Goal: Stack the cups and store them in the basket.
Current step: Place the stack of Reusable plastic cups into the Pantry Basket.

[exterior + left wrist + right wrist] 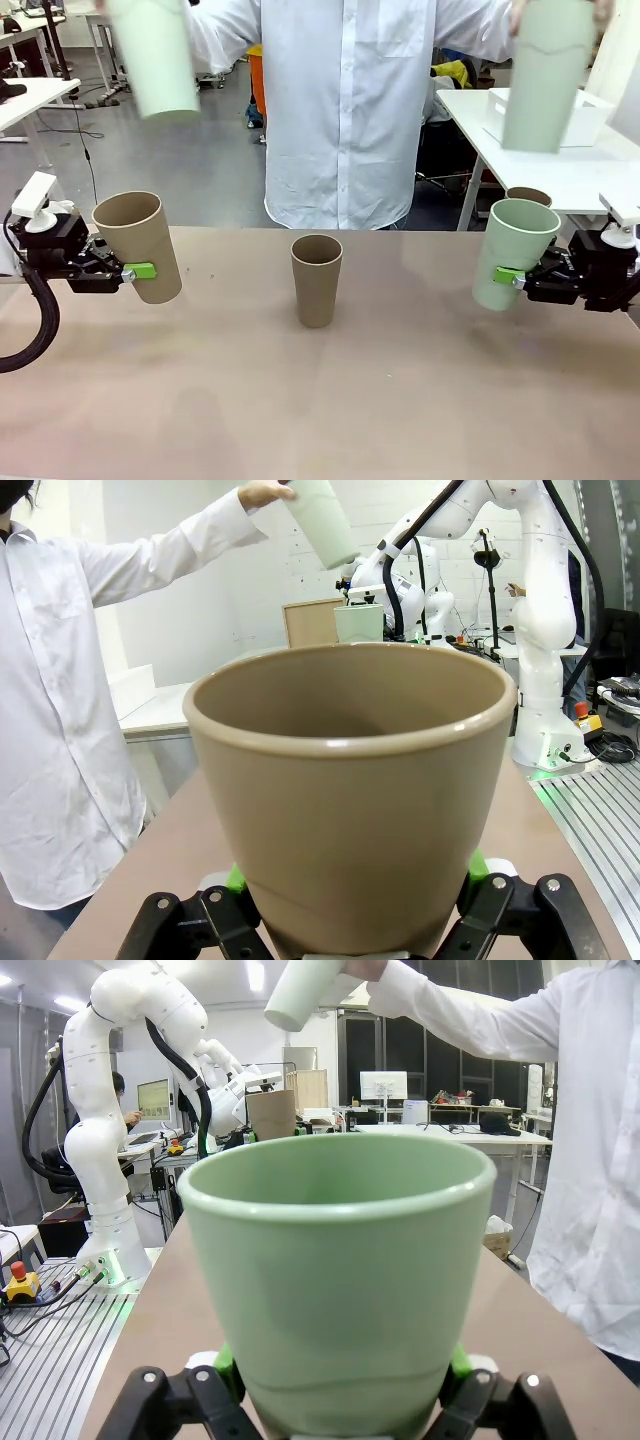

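While my left gripper (140, 271) clamps a matte tan-brown tumbler (140, 240) and my right gripper (508, 277) a mint-green tumbler (512, 245), I'd centre either above the tan cup (316, 282) mid-table; white plastic basket (592, 118) sits far right.

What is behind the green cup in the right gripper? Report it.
A brown cup: its rim shows above the green cup, which the right gripper holds. Its body and base are covered.
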Controlling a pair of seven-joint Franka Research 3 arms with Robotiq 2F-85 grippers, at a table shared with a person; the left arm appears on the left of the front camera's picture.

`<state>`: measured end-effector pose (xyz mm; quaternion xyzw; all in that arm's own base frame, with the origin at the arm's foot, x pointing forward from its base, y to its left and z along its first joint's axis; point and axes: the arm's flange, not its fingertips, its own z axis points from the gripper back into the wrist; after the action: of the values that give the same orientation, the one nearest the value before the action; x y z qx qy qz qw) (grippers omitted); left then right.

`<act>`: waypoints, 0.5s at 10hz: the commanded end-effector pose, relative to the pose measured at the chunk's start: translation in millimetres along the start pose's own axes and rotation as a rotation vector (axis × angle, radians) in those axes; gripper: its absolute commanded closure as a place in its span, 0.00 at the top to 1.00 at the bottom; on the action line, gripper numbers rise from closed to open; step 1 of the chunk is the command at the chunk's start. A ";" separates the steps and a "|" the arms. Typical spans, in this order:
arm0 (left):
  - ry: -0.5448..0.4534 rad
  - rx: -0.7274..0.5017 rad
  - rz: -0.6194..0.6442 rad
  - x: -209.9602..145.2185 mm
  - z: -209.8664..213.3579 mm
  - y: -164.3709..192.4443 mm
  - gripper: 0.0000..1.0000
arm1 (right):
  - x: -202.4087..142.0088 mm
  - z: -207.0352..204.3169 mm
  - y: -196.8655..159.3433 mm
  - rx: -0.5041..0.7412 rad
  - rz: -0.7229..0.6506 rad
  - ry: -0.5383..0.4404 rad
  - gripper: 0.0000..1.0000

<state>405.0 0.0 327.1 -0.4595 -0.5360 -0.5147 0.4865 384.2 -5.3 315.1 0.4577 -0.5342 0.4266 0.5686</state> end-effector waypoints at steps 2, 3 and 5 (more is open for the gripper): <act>-0.006 0.014 -0.010 2.9 -1.9 1.3 0.85 | 1.8 -1.9 -0.5 -0.003 0.006 0.006 0.85; -0.006 0.014 -0.010 2.9 -1.9 1.3 0.85 | 1.8 -1.9 -0.5 -0.003 0.006 0.006 0.85; -0.006 0.014 -0.010 2.9 -1.9 1.3 0.85 | 1.8 -1.9 -0.5 -0.003 0.006 0.006 0.85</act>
<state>405.0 0.0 327.1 -0.4595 -0.5360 -0.5147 0.4865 384.2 -5.3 314.8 0.4576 -0.5339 0.4267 0.5688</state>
